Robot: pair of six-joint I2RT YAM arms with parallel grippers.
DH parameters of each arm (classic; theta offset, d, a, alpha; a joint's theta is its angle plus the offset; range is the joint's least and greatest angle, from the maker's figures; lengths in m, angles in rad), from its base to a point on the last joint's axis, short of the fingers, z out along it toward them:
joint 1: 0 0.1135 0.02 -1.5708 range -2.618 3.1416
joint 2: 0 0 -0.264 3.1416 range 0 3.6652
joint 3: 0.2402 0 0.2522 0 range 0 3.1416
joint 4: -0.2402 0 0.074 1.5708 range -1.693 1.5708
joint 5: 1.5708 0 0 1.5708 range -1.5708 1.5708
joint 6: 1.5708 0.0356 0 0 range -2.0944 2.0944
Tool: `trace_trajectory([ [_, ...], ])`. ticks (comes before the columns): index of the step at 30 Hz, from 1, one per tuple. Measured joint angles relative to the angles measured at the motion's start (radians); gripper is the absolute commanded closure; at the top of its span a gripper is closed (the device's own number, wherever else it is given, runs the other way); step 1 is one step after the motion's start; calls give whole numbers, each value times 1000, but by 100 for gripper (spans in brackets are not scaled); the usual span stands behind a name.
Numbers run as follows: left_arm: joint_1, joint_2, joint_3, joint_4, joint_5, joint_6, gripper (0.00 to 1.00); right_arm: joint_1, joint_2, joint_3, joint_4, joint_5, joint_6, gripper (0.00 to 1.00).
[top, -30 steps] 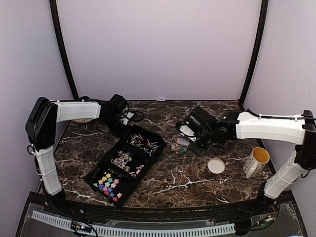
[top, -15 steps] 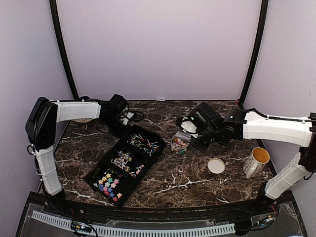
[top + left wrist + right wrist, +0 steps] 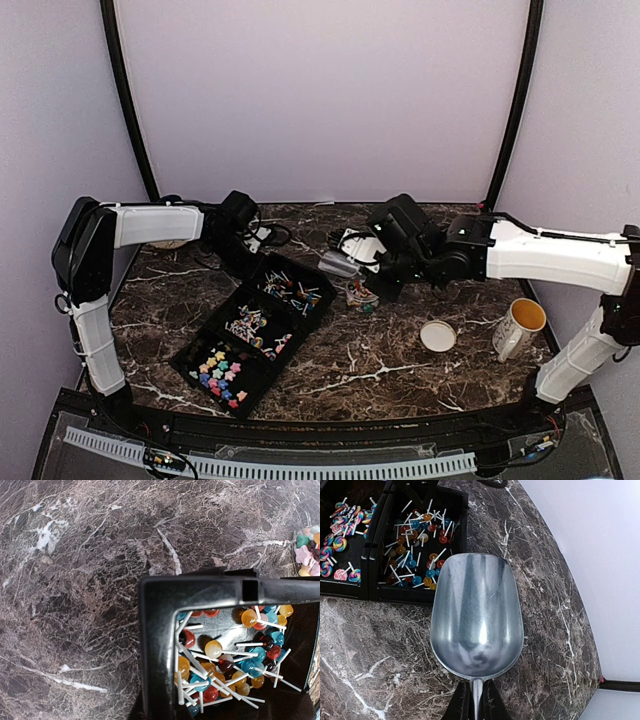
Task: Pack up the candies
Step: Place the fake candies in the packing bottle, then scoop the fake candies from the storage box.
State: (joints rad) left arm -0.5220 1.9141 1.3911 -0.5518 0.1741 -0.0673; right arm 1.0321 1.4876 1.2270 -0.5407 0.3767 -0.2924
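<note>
My right claw is clamped on the handle of an empty metal scoop, the handle cut off below; my left claw is closed at the black tray, fingers hidden; candies lie in a clear round container on the marble table just right of the tray; others fill its compartments.

**A:** Dark marble table here, with white veins running right across it.

**B:** And pale lilac all round: back wall, left wall, right wall.

**A:** Two black posts, left post and right post, leaning outward as they climb the corners.

**B:** Soft, even light. A white slotted strip lines the near edge.
</note>
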Motion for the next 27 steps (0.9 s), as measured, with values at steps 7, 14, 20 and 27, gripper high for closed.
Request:
trace_trajectory([
  [7, 0, 0, 0, 0, 1, 0, 100, 30, 188, 208, -134, -20, -2, 100],
  [14, 0, -2, 0, 0, 2, 0, 100, 62, 308, 308, -270, -37, -1, 100],
  [20, 0, -2, 0, 1, 1, 0, 100, 70, 394, 446, -364, -35, 13, 100],
  [27, -3, -2, -1, 0, -12, 0, 100, 76, 508, 558, -458, -3, 36, 100],
])
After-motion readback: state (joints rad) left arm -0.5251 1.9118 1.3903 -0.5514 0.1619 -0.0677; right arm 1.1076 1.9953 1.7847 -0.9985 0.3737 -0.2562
